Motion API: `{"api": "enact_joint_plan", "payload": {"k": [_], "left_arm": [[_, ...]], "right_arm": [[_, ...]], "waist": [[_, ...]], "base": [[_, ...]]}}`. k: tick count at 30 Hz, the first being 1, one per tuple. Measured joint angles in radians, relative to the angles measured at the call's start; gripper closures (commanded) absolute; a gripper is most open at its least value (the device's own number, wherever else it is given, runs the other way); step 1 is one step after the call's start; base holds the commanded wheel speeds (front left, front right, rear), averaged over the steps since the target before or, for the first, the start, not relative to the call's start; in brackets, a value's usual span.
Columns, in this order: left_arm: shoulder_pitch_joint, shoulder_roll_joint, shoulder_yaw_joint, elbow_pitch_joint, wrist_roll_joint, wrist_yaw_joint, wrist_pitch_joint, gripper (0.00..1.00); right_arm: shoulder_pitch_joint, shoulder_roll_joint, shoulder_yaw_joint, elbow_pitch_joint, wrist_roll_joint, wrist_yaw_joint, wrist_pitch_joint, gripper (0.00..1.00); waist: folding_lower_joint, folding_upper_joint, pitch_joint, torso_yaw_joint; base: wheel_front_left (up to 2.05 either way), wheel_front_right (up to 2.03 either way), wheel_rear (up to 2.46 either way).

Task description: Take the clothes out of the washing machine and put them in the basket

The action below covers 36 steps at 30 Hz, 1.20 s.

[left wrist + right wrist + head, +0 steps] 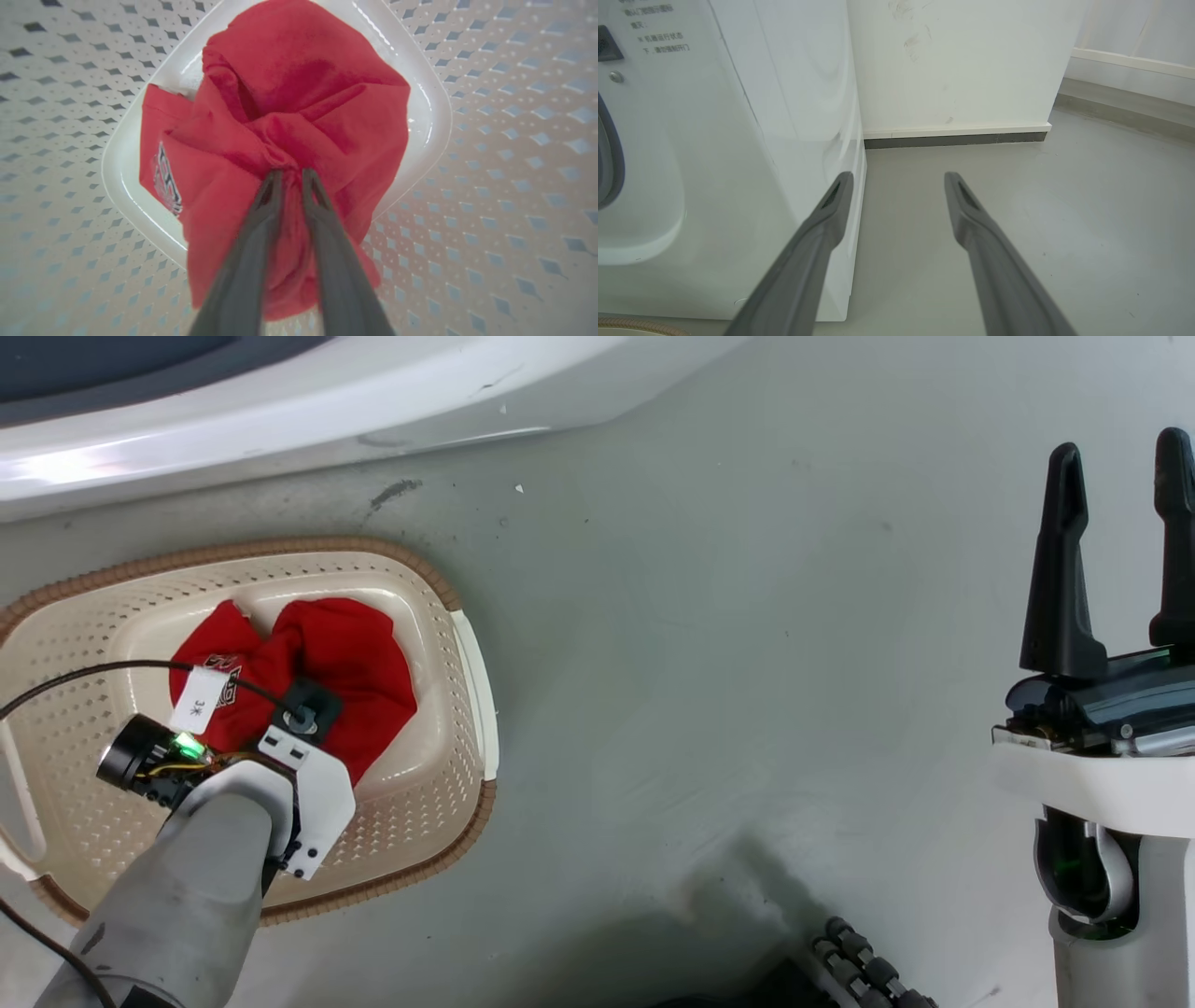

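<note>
The left gripper (pixel 290 173) has its fingers clenched on the clothes (pixel 341 649), bunched mid-basket (pixel 308 544), clear of the perforated walls. The right gripper (pixel 1119 446) holds its fingers spread, empty, above open floor (pixel 747 663) near the washing machine (pixel 280 401) corner.

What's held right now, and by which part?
Left pincer pinches a bunched fold of the red garment in the basket; right pincer is open, empty.

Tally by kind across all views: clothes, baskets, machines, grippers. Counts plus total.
Clothes: 1 red bundle; cannot tell whether it is one garment or two.
Basket: 1.
Washing machine: 1.
Grippers: 2, left gripper shut on the red bundle, right gripper open.
Total: 5.
</note>
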Motion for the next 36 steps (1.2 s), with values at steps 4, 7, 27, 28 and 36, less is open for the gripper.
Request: {"api": "enact_joint_plan", "payload": {"k": [4,7,27,28,36], "left_arm": [[0.034,-0.01,0.012,0.002,-0.02,0.006,-0.08,0.0],[0.068,-0.034,0.028,0.003,-0.045,0.004,-0.121,0.0],[0.404,-0.078,0.325,-0.447,-0.087,0.067,-0.149,0.0],[0.419,-0.081,0.342,-0.477,-0.077,0.069,-0.149,0.0],[0.55,-0.095,0.498,-0.759,0.003,0.113,-0.149,0.0]], "right_arm": [[0.001,0.0,0.007,0.012,-0.003,0.0,0.0,0.0],[0.012,0.0,0.007,0.024,-0.013,0.0,0.0,0.0],[0.222,0.0,0.002,0.097,-0.073,0.0,0.0,0.0],[0.23,0.0,0.002,0.098,-0.075,0.0,0.0,0.0],[0.284,0.0,0.0,0.108,-0.082,0.0,0.0,0.0]], "waist": [[0.0,0.0,-0.04,0.008],[0.0,0.0,-0.085,0.02],[-0.0003,0.0,-0.486,0.104],[-0.0003,0.0,-0.503,0.106],[-0.0004,0.0,-0.623,0.121]], "base": [[0.0,0.0,0.0],[0.0,0.0,0.0],[0.0,0.0,0.0],[0.0,0.0,0.0],[0.0,0.0,0.0]]}}
